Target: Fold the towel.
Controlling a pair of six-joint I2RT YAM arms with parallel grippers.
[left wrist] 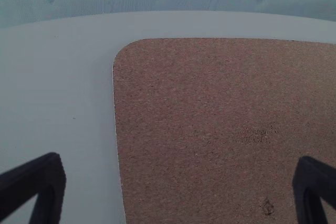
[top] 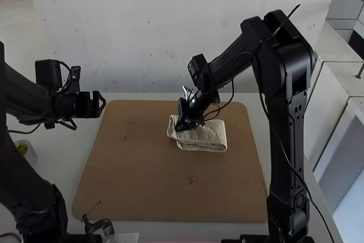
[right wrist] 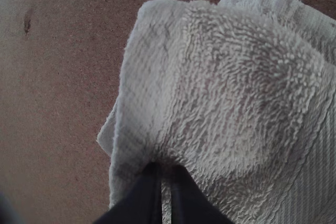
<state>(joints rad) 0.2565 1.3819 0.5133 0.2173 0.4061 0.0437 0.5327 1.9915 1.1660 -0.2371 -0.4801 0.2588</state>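
The pale towel point(top: 206, 138) lies folded into a small layered bundle on the brown board's far right part, its left end somewhat raised. My right gripper point(top: 182, 124) reaches down onto that left end. In the right wrist view the right gripper point(right wrist: 166, 177) is shut on the upper layer of the towel point(right wrist: 236, 82), near a folded edge; another layer shows beneath. My left gripper point(top: 100, 105) hangs open off the board's far left corner, away from the towel. The left wrist view has the left gripper point(left wrist: 178, 182) with its fingers wide apart and nothing between them.
The brown board point(top: 165, 189) covers much of the light table point(top: 114, 96), with a wall behind it. A small container with yellow point(top: 24, 151) stands by the left arm. Near the front left edge is a small dark clamp-like object point(top: 99, 226).
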